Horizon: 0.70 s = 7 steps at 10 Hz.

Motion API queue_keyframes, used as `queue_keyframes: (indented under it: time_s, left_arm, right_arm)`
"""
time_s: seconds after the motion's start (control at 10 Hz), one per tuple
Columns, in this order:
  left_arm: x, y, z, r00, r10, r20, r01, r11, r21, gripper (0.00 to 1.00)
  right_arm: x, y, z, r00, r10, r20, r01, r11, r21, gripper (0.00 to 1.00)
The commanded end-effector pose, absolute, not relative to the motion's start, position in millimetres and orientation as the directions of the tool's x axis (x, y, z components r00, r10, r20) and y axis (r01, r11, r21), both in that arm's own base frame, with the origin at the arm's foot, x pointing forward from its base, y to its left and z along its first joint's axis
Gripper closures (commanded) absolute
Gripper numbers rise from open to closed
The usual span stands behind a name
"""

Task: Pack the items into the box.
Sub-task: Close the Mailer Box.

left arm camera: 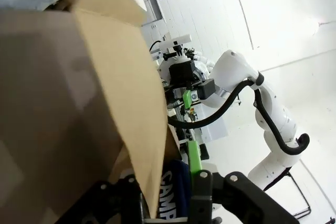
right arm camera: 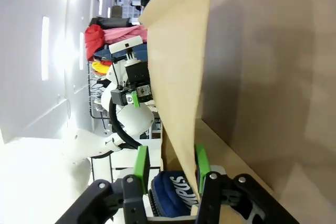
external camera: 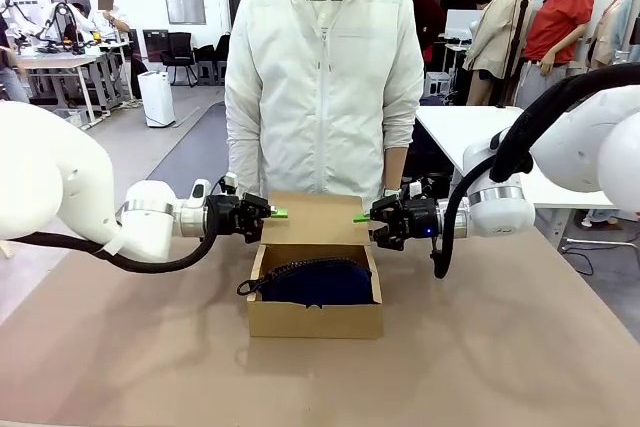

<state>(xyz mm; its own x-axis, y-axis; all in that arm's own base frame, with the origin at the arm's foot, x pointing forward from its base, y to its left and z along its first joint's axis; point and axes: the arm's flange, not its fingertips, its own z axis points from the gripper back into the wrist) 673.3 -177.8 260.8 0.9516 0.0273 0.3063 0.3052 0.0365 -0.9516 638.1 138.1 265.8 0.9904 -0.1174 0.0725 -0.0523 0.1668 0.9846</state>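
Front view: nearest the camera, the brown cardboard box [external camera: 315, 318] sits on the desk [external camera: 500, 357], open at the top, with the navy pouch [external camera: 318, 282] lying inside it; its zip edge and pull loop hang over the box's left rim. Whatever lies beneath the pouch is hidden by the box walls. Behind the opening, the lid flap [external camera: 315, 218] leans back, partly raised. The left gripper [external camera: 277, 213] meets the flap's left edge and the right gripper [external camera: 361, 217] its right edge, green pads just at the cardboard. Beyond the flap stands a person in a white jacket [external camera: 325, 77], hands hidden behind the grippers and flap.

Left wrist view shows the flap's edge passing between that gripper's fingers, one green pad [left arm camera: 195, 157] beside it, but it is not clamped on the flap; white print on the pouch is cut off by cardboard. Right wrist view likewise has the flap edge running between both green pads [right arm camera: 140, 162], not pinched there, with the pouch partly visible below.
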Motion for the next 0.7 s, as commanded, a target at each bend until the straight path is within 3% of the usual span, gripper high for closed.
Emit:
queue_keyframes:
  time_s: [0.0, 0.4, 0.5, 0.6]
  left_arm:
    - [647.7, -168.6, 290.0, 0.9, 0.033, 0.435, 0.434, 0.03, -0.901, 0.62]
    - [619.5, -163.8, 303.5, 0.856, 0.045, 0.515, 0.514, 0.022, -0.857, 0.62]
    - [614.3, -164.1, 303.7, 0.855, 0.063, 0.515, 0.515, 0.016, -0.857, 0.62]
    - [637.9, -166.0, 308.5, 0.873, 0.027, 0.488, 0.486, 0.044, -0.873, 0.62]
  right_arm:
    - [619.6, 124.4, 284.6, 0.968, -0.146, 0.204, -0.191, 0.099, 0.977, 0.53]
    - [587.8, 123.8, 314.2, 0.876, -0.133, 0.463, -0.451, 0.115, 0.885, 0.53]
    - [586.0, 128.2, 311.7, 0.872, -0.136, 0.47, -0.461, 0.093, 0.882, 0.53]
    - [588.5, 135.1, 306.7, 0.875, -0.141, 0.463, -0.452, 0.104, 0.886, 0.53]
